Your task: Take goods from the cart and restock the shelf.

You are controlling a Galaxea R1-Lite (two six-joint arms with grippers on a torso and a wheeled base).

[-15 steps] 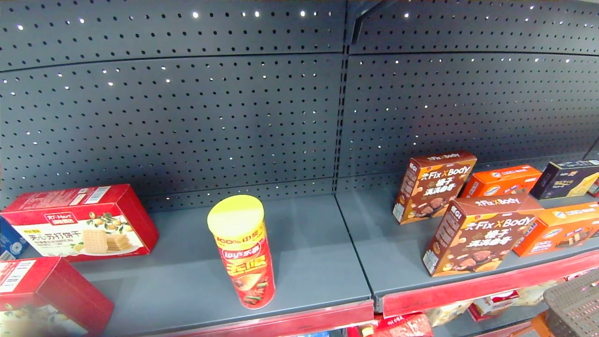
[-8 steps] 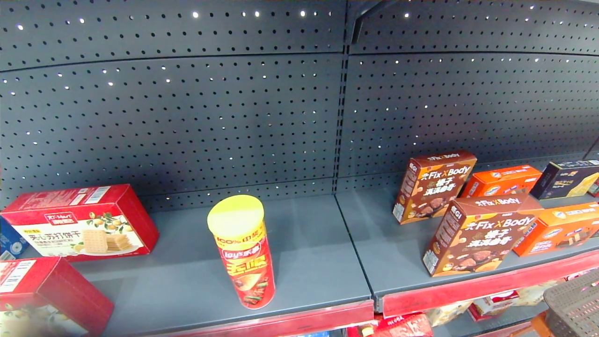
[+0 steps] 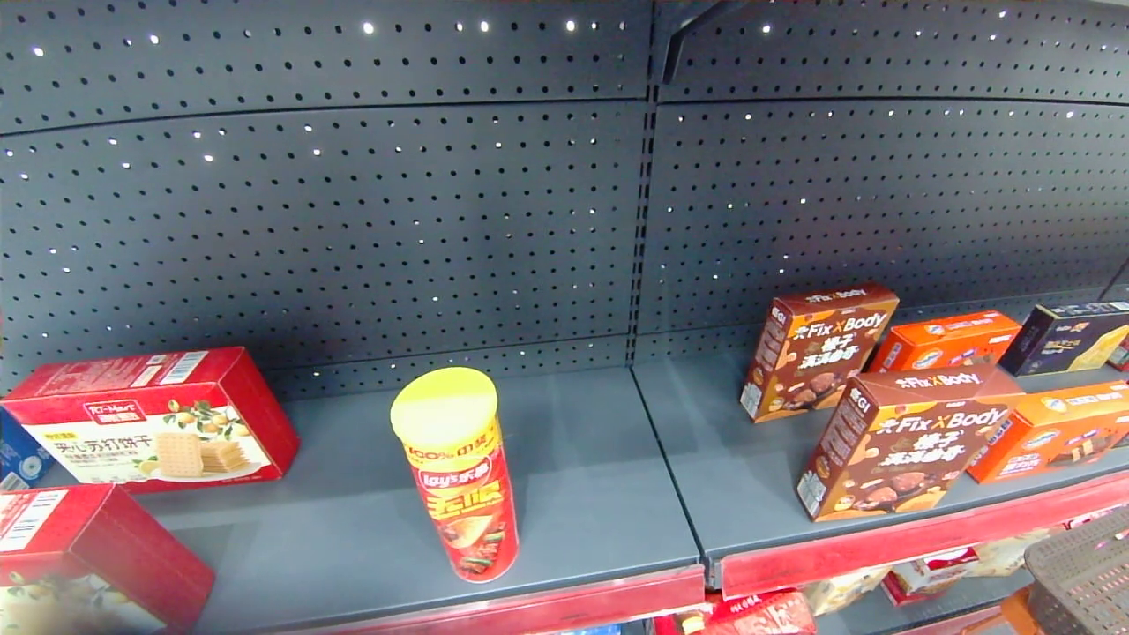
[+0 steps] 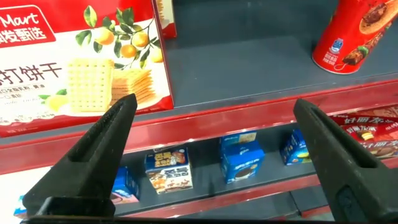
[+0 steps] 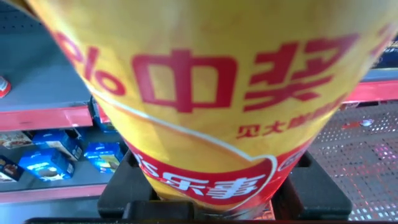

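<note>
A red and yellow chip can [image 3: 459, 472] stands upright near the front of the grey shelf [image 3: 582, 494]. A second can of the same kind [image 5: 205, 93] looms close in the right wrist view, and my right gripper [image 5: 214, 186] is shut on it; its fingers show on both sides of the can. In the left wrist view my left gripper [image 4: 214, 106] is open and holds nothing. It hangs in front of the shelf's red front edge [image 4: 236, 115], between a red cracker box [image 4: 74, 62] and the standing can [image 4: 354, 34].
Red cracker boxes [image 3: 150, 419] stand at the shelf's left, brown boxes [image 3: 900, 441] and orange boxes [image 3: 1050, 428] at its right. Bare shelf lies around the standing can. A grey mesh basket [image 3: 1085, 573] shows at the lower right. Small blue boxes [image 4: 242, 158] sit on the lower shelf.
</note>
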